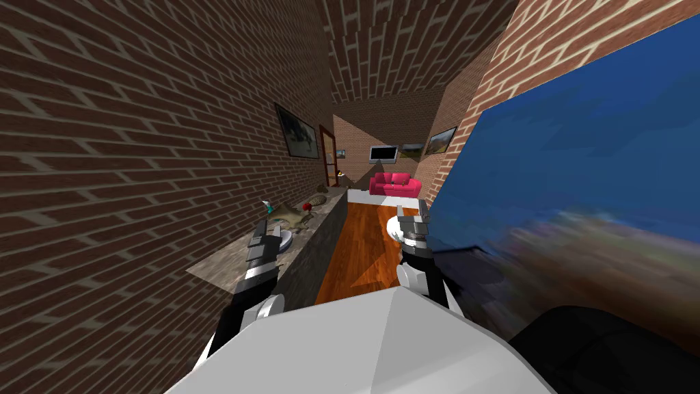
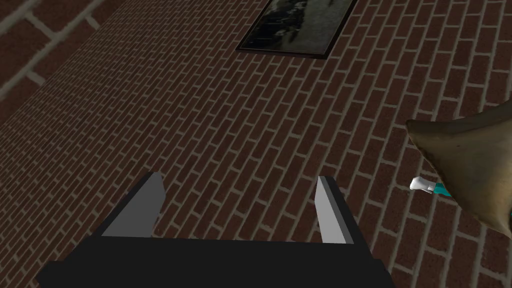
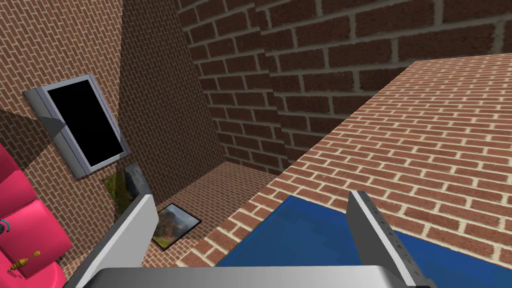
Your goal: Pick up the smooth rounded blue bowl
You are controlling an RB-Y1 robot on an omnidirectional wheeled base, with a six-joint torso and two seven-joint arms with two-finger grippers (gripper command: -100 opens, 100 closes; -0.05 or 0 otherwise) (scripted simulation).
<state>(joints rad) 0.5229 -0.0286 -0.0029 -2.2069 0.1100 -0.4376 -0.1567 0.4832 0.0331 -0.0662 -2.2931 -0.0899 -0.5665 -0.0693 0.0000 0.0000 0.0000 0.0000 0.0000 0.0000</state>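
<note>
Left pincer (image 1: pixel 264 229), seemingly above counter (image 1: pixel 229 263) edge

The blue panel (image 1: pixel 581 150) runs off the edge, its lower part a brown blur. Things on the bench (image 1: pixel 219 263) are too small to name; a white round one (image 1: pixel 286 239) sits half behind the left hand (image 1: pixel 263 228). A tan shape (image 2: pixel 475 160), cut by the edge, covers most of a teal-and-white thing (image 2: pixel 425 186).
</note>
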